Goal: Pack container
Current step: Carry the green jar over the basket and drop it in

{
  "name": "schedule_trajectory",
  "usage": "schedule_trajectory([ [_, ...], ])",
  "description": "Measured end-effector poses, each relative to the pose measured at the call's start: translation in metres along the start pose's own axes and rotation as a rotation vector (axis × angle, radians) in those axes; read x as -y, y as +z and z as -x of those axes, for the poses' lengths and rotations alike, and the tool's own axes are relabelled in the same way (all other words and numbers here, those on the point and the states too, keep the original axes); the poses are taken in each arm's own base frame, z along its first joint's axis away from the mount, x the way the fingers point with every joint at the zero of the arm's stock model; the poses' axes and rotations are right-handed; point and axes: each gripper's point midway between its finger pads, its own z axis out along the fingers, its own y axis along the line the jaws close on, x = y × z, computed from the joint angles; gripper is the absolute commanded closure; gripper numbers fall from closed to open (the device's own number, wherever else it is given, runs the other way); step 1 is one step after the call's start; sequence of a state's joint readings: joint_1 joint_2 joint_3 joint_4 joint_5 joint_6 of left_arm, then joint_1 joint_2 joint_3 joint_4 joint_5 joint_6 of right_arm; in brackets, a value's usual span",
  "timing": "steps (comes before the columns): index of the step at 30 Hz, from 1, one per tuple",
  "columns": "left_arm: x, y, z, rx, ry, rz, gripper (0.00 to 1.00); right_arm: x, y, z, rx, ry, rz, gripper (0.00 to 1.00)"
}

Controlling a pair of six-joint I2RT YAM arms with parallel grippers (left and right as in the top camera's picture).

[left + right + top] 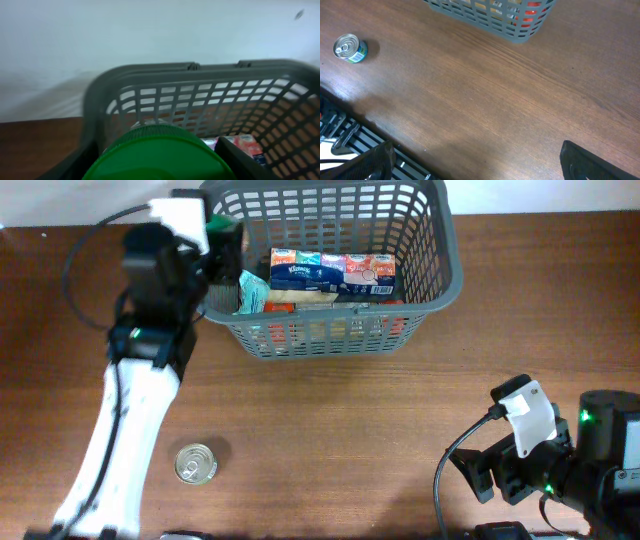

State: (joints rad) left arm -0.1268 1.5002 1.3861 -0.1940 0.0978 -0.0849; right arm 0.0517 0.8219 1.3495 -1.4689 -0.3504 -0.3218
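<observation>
**A:** Overhead first. Where is the container?

**B:** The container (342,332) stands at the far middle of the brown surface (330,430), long side toward the arms. A blue tissue pack (303,274) lies inside, with a row of coloured packets (362,270) just beyond it. Red and yellow show through the front lattice.

**A:** And the left arm?

**B:** It reaches up to the container's left end. The left pincer (228,255) sits at the rim there. I cannot tell from above whether it is inside the wall or just outside it. A tin can (196,463) stands alone on the near-left surface, well apart from the container.

**A:** Right arm?

**B:** In the near-right corner, with the right pincer (480,476) high over bare surface, well apart from everything.

**A:** Left wrist view.

**B:** The left pincer (159,146) is pinching a green-capped item (150,162), with one dark finger on each side of the ribbed round cap. The container's (200,95) rounded corner and lattice wall fill the view beyond it. A red packet shows low inside, and the picture is somewhat blurred.

**A:** Right wrist view.

**B:** The right pincer (475,152) is spread wide, with nothing between its fingers, one at each lower corner. Ahead lies the surface (495,90). The tin can (350,48) is at upper left with its pull-tab lid up. The container's (495,20) near wall is at the top edge, with red visible through the slots.
</observation>
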Motion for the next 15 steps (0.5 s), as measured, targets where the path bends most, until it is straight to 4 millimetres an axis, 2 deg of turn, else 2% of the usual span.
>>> schedule_trajectory([
  [1, 0.001, 0.009, -0.002, -0.011, 0.004, -0.002, 0.73, 0.000, 0.000, 0.000, 0.000, 0.000, 0.000, 0.01],
  [2, 0.000, 0.015, -0.002, -0.016, 0.009, 0.000, 0.63, 0.000, 0.000, 0.000, 0.000, 0.001, 0.000, 0.01],
  [3, 0.000, 0.020, -0.002, -0.022, 0.012, 0.001, 0.35, 0.000, 0.000, 0.000, 0.000, 0.000, 0.000, 0.01],
  [5, -0.001, 0.024, 0.000, -0.023, 0.016, 0.006, 0.00, 0.000, 0.000, 0.000, 0.000, 0.000, 0.000, 0.01],
  [8, -0.001, 0.020, 0.007, -0.021, 0.032, 0.012, 0.01, 0.000, 0.000, 0.000, 0.000, 0.000, 0.000, 0.01],
  [11, -0.003, 0.004, 0.016, -0.030, 0.052, 0.035, 0.01, 0.000, 0.000, 0.000, 0.000, 0.000, 0.000, 0.01],
  [14, -0.009, -0.030, 0.021, -0.057, 0.065, 0.090, 0.01, 0.000, 0.000, 0.000, -0.001, 0.001, 0.000, 0.01],
  [15, -0.011, -0.048, 0.023, -0.063, 0.068, 0.116, 0.01, 0.000, 0.000, 0.000, 0.000, 0.000, 0.000, 0.01],
])
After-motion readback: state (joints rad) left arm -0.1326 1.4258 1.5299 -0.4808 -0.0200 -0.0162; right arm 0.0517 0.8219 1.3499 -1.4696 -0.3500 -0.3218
